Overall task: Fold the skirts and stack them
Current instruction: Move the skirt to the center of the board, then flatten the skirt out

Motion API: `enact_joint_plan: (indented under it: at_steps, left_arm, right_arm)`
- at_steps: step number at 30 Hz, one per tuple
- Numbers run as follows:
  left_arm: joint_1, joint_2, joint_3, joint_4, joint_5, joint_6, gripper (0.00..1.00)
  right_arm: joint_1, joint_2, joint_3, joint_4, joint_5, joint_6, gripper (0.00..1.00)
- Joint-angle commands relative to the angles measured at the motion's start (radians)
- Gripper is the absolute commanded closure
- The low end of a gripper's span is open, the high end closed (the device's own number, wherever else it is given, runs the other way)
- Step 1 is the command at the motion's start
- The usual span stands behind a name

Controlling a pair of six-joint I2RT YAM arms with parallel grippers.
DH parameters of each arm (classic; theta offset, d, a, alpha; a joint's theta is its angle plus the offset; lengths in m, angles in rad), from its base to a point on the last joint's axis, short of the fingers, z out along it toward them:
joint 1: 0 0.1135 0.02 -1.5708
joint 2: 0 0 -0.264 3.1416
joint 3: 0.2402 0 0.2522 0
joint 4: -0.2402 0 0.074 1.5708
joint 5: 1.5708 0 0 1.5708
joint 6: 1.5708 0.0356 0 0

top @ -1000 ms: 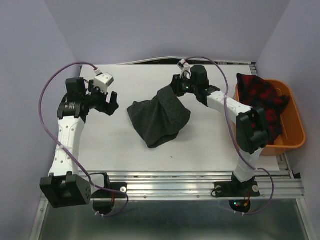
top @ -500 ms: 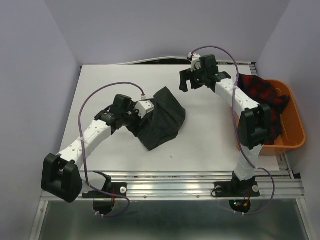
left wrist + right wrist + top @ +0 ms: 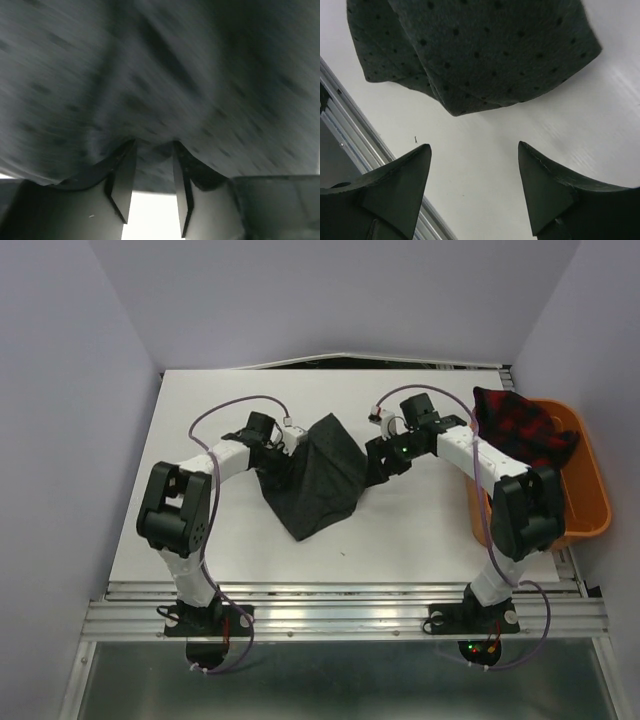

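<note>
The dark grey dotted skirt (image 3: 320,485) lies bunched in a peaked heap at the table's middle. My left gripper (image 3: 283,447) presses into its upper left edge. In the left wrist view the grey skirt (image 3: 160,75) lies beyond both fingertips, and a fold sits between the jaws of that gripper (image 3: 154,145), which still stand apart. My right gripper (image 3: 378,458) hovers just right of the heap, open and holding nothing. Seen from the right wrist, this gripper (image 3: 474,145) faces the grey skirt (image 3: 485,45) with bare table in between. The red-and-black plaid skirt (image 3: 520,425) hangs over the basket's rim.
An orange plastic basket (image 3: 590,500) stands at the table's right edge, beside the right arm's elbow. The metal rail (image 3: 350,135) of the near table edge shows in the right wrist view. Purple walls close in the back and sides.
My right gripper let go of the grey skirt, pulled away, then came back beside the heap. My left arm swung in from the far left onto the skirt's left edge, its jaws narrowing.
</note>
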Motion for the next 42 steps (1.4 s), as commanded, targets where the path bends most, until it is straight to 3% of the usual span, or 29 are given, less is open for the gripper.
enact_joint_plan:
  at_steps: [1, 5, 14, 17, 19, 22, 23, 25, 32, 39, 42]
  left_arm:
    - [0.075, 0.111, 0.168, 0.043, 0.022, -0.036, 0.58]
    - [0.103, 0.165, 0.270, 0.024, 0.022, -0.013, 0.57]
    - [0.138, 0.100, 0.330, -0.083, 0.099, -0.027, 0.17]
    - [0.166, 0.001, 0.264, -0.089, 0.119, -0.047, 0.14]
    - [0.183, -0.088, 0.190, -0.091, 0.151, -0.058, 0.14]
    - [0.197, -0.220, 0.074, -0.092, 0.165, -0.043, 0.14]
    - [0.197, -0.255, 0.043, -0.089, 0.168, -0.024, 0.14]
    - [0.197, -0.349, -0.043, -0.086, 0.161, -0.004, 0.14]
    - [0.201, -0.487, -0.166, -0.114, 0.111, 0.086, 0.15]
    - [0.201, -0.588, -0.220, -0.062, 0.114, 0.204, 0.13]
    - [0.201, -0.711, -0.301, -0.033, 0.198, 0.313, 0.02]
  right_arm:
    - [0.032, 0.020, -0.053, 0.122, -0.084, 0.041, 0.25]
    - [0.053, 0.061, -0.051, 0.245, -0.027, 0.093, 0.25]
    - [0.144, 0.125, -0.025, 0.334, 0.057, 0.099, 0.22]
    - [0.191, 0.130, -0.030, 0.360, 0.106, 0.114, 0.23]
    - [0.219, 0.133, -0.034, 0.386, 0.193, 0.122, 0.29]
    - [0.231, 0.150, 0.002, 0.377, 0.244, 0.128, 0.56]
    - [0.231, 0.155, 0.021, 0.359, 0.243, 0.125, 0.77]
    - [0.231, 0.149, 0.061, 0.305, 0.221, 0.139, 0.99]
    - [0.231, 0.052, 0.295, 0.225, 0.005, 0.288, 0.99]
    - [0.210, 0.067, 0.495, 0.291, -0.081, 0.559, 0.99]
    - [0.147, 0.087, 0.567, 0.352, -0.090, 0.692, 0.99]
